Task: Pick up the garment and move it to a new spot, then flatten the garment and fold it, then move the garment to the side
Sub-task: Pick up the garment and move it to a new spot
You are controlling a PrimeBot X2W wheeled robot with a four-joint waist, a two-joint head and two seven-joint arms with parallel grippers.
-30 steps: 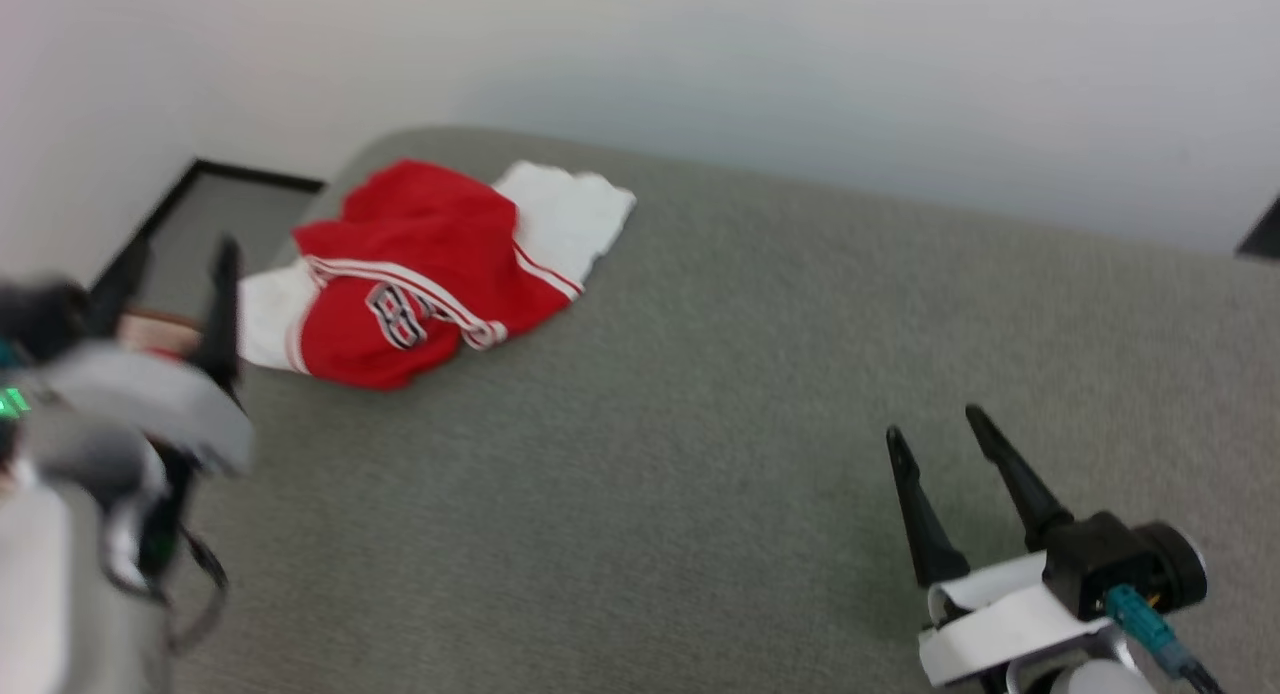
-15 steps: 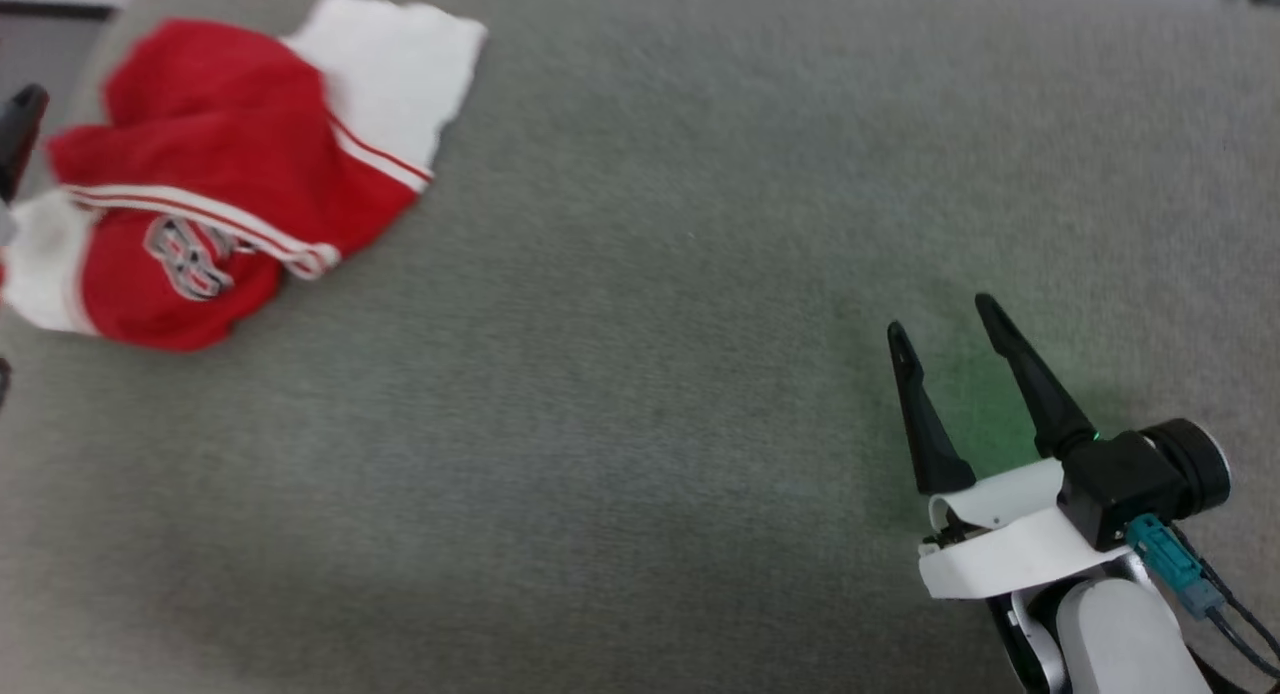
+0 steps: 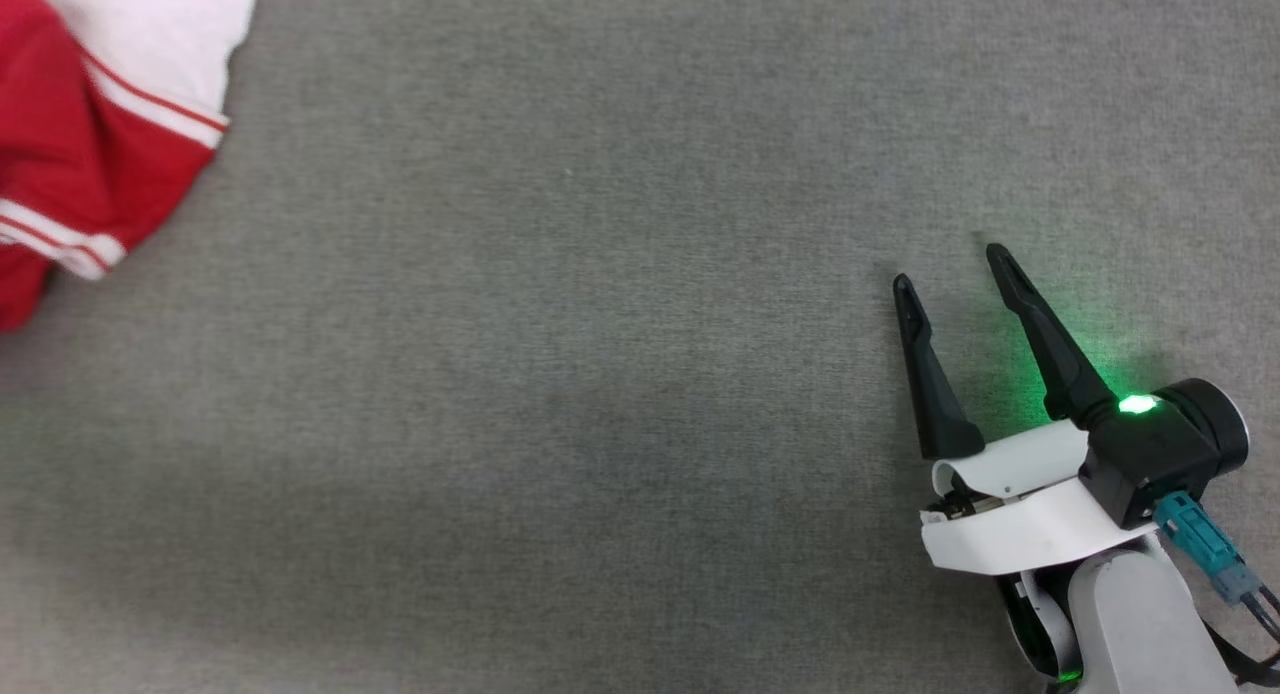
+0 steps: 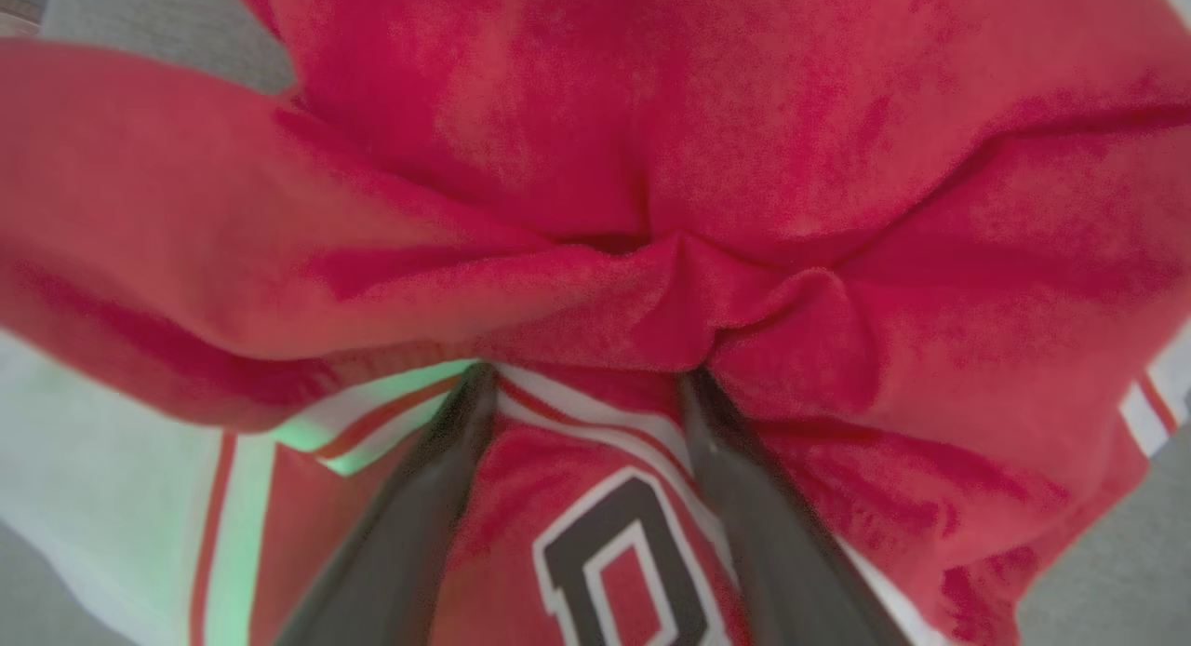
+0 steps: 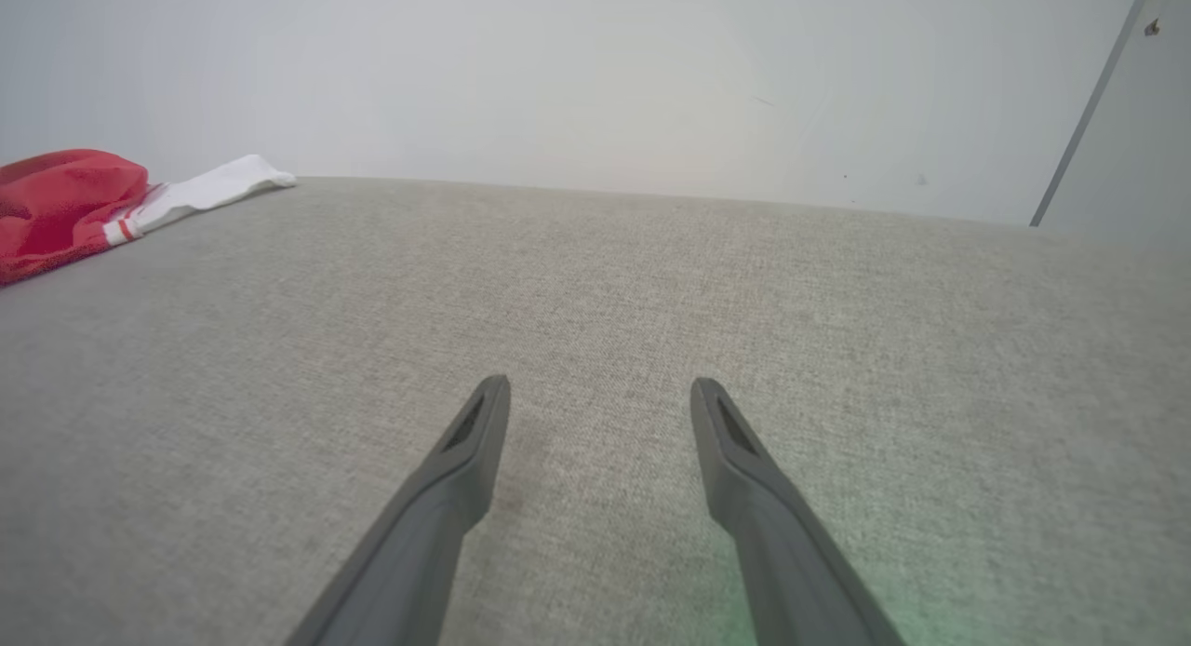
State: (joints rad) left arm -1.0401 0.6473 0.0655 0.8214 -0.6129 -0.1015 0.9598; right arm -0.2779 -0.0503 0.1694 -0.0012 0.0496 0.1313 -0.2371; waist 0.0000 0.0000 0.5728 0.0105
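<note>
Right now we see our left end effector [image 4: 586, 376] spread, its fingertips against a bunched red fold of the garment [image 4: 651, 115], with the number print lying between its fingers. Our right end effector [image 3: 949, 266] is spread too and empty over the grey desk [image 3: 600, 424], the garment well apart to its left.
</note>
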